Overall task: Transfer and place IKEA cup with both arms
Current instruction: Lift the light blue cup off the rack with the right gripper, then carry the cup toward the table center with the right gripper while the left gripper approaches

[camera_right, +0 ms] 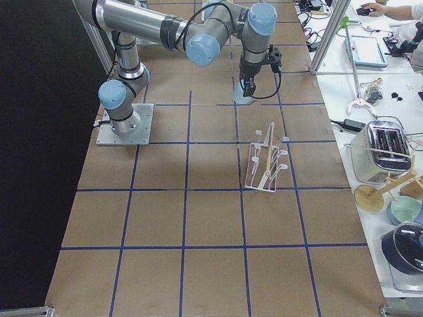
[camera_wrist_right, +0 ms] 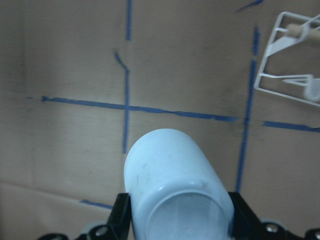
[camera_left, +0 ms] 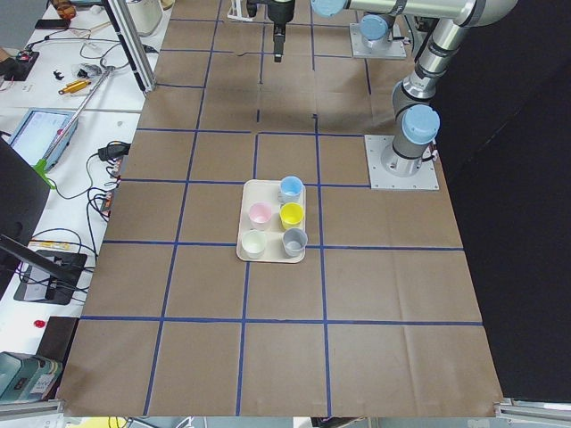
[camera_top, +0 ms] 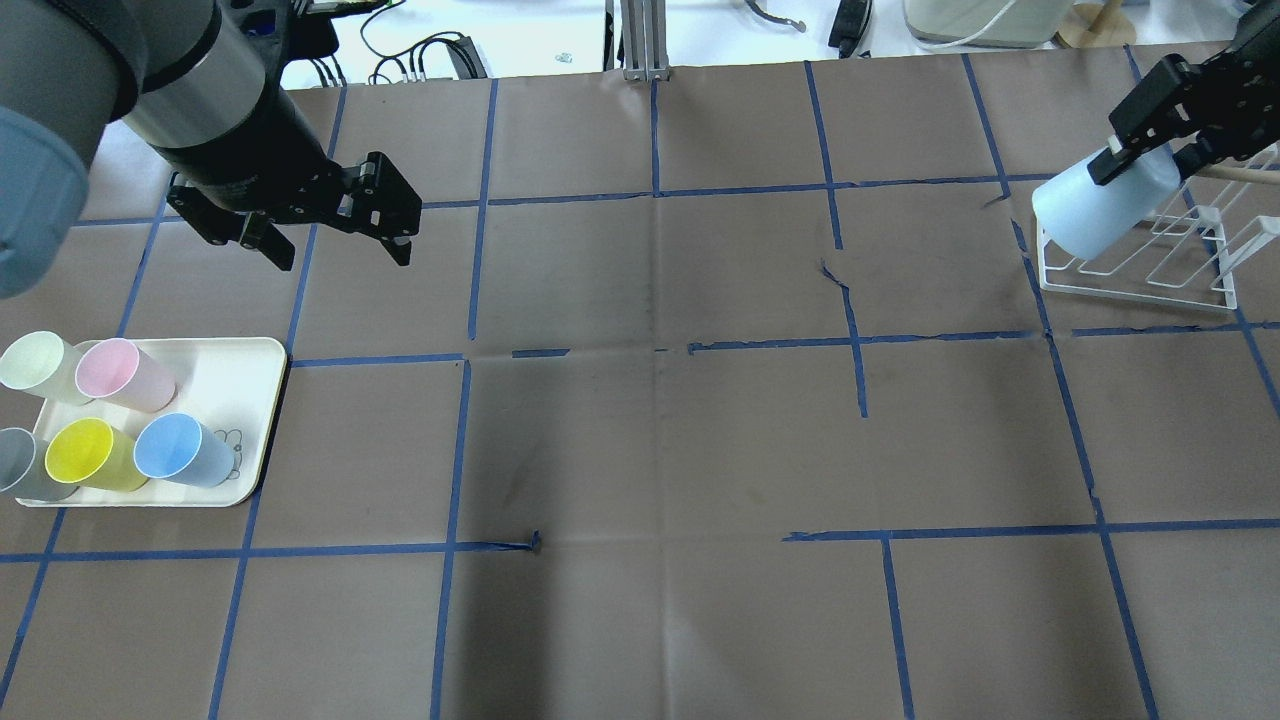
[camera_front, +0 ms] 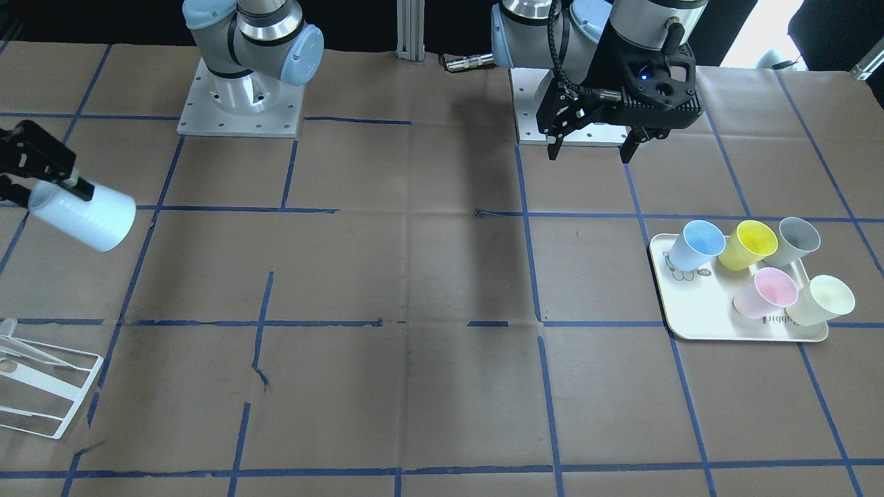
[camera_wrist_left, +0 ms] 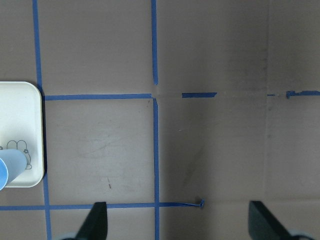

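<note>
R gripper shut on IKEA cup near base end. Cup up in air, tipped on side, mouth out. Guess: so it can slip onto white rack.
L gripper wide open, empty, hangs near tray w/ 5 other cups. Guess: kept out of way.
Overhead: cup looks on rack edge. Front view: cup apart from rack.
R wrist view: jaws on both sides of cup.
L wrist view: nothing btwn fingers.

Wide tabletop between tray and rack
</note>
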Action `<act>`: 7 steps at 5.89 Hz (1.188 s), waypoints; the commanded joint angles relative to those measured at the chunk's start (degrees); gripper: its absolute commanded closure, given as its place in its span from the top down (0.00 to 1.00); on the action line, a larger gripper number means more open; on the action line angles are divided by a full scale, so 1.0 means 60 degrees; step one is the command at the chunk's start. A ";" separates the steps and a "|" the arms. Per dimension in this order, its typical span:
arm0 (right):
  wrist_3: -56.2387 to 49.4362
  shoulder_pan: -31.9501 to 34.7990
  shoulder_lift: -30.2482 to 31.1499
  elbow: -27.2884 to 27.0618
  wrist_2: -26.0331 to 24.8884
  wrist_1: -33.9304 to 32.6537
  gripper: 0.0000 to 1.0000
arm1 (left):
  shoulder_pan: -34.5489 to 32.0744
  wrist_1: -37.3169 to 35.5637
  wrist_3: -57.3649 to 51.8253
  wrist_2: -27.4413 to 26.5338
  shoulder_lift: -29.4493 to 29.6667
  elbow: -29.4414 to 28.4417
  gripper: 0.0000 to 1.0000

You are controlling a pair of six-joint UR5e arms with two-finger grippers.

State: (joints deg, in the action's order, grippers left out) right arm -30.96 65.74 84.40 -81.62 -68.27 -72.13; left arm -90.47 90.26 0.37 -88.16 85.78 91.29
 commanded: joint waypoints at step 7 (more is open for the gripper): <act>-0.5590 0.1651 0.0069 -0.2684 0.7942 0.7042 0.42 | 0.2744 0.2666 -0.3282 0.5296 -0.0102 0.0236 0.99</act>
State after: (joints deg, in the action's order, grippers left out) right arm -62.37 73.65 84.75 -95.25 -25.09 -30.26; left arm -74.80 104.98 -18.00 -60.91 85.17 91.67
